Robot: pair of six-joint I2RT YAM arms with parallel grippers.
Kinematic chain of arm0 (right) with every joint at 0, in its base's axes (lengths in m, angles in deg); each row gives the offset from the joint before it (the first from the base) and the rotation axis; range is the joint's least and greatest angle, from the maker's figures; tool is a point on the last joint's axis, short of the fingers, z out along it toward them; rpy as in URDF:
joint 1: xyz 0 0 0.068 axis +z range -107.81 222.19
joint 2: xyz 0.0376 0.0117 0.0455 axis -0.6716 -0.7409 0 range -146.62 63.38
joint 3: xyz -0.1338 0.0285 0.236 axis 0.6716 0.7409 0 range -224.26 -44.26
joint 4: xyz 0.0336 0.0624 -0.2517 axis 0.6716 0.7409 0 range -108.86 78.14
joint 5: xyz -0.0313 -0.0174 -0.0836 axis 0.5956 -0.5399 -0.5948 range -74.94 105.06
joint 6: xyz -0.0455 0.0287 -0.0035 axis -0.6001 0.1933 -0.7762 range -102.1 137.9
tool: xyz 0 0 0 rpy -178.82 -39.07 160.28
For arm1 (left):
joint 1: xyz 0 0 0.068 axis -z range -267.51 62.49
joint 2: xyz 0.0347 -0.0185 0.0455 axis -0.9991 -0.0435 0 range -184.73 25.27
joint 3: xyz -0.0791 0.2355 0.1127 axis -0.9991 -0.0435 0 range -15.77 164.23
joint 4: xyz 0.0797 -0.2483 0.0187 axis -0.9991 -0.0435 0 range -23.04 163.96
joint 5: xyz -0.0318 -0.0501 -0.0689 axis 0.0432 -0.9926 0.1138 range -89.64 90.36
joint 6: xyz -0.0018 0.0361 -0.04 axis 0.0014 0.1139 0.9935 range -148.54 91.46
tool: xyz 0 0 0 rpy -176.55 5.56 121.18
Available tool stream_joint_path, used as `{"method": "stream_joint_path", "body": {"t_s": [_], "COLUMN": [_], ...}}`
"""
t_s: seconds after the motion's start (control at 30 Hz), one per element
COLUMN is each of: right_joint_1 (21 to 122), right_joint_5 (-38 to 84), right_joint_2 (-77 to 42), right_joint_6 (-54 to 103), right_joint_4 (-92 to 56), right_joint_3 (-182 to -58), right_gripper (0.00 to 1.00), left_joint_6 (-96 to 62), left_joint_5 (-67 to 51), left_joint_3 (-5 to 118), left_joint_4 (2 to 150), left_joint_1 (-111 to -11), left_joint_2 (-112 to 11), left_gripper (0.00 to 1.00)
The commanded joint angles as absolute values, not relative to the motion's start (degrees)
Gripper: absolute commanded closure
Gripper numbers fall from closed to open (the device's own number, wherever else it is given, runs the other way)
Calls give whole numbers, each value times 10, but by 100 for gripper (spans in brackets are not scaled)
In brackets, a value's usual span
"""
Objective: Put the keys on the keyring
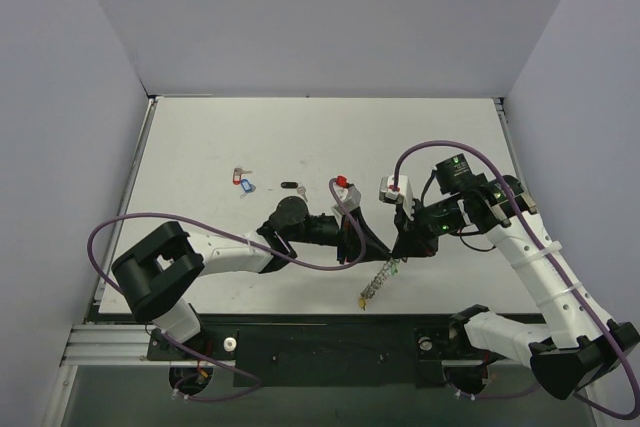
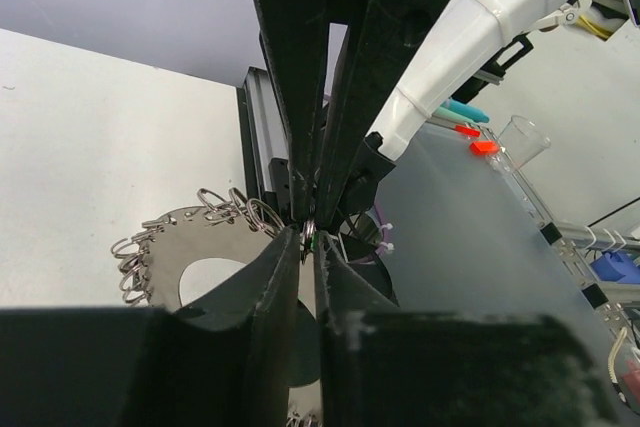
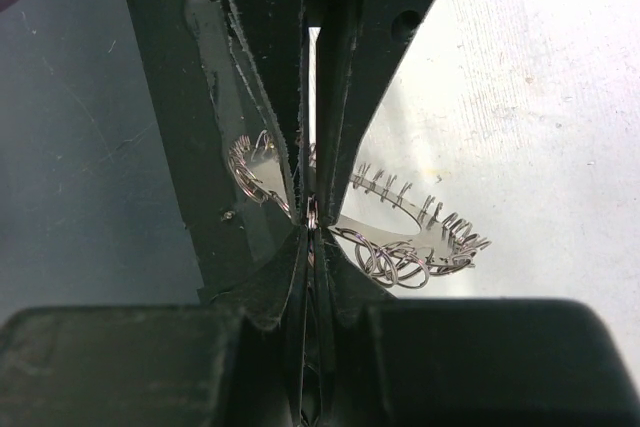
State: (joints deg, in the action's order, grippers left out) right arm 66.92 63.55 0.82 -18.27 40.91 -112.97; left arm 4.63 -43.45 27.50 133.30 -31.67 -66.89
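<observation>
The keyring [image 1: 378, 279] hangs near the table's front edge between both grippers, its yellow tag [image 1: 363, 299] lowest. My left gripper [image 1: 383, 257] and right gripper [image 1: 397, 255] meet tip to tip at its top. In the left wrist view my left gripper [image 2: 308, 245] pinches a small loop at the edge of the keyring [image 2: 170, 247], with a narrow gap between the fingers. The right gripper [image 3: 312, 219] is shut on the same loop of the keyring [image 3: 440, 235]. A red key [image 1: 238, 173], a blue key [image 1: 247, 186] and a black key [image 1: 291, 186] lie on the table at back left.
The white table [image 1: 200, 147] is walled on three sides. A black rail [image 1: 330, 342] with both arm bases runs along the front edge. Purple cables loop round both arms. Off the table, a clear cup [image 2: 525, 139] stands beside orange-tipped tools.
</observation>
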Motion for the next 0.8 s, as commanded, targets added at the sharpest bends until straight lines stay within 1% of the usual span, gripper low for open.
{"method": "stream_joint_path", "body": {"t_s": [0.0, 0.1, 0.13, 0.4, 0.47, 0.5, 0.63, 0.77], "right_joint_1": [665, 665, 665, 657, 654, 652, 633, 612], "right_joint_5": [660, 660, 660, 667, 680, 690, 733, 794], "right_joint_2": [10, 10, 11, 19, 24, 27, 46, 77], "right_joint_6": [-178, -178, -178, -172, -172, -170, -174, -231], "right_joint_4": [409, 409, 409, 404, 402, 399, 403, 419], "right_joint_3": [-1139, -1137, -1136, -1130, -1130, -1130, -1127, -1111], "right_gripper": [100, 100, 100, 100, 92, 84, 72, 67], "left_joint_6": [42, 45, 49, 51, 48, 47, 35, 14], "left_joint_5": [-453, -460, -461, -442, -434, -428, -412, -398], "left_joint_3": [302, 303, 301, 277, 269, 262, 241, 214], "left_joint_4": [1347, 1355, 1357, 1386, 1394, 1399, 1414, 1444], "left_joint_1": [-314, -314, -314, -317, -318, -318, -319, -319], "left_joint_2": [-664, -664, -664, -638, -629, -622, -600, -581], "left_gripper": [90, 99, 100, 100, 100, 100, 100, 100]}}
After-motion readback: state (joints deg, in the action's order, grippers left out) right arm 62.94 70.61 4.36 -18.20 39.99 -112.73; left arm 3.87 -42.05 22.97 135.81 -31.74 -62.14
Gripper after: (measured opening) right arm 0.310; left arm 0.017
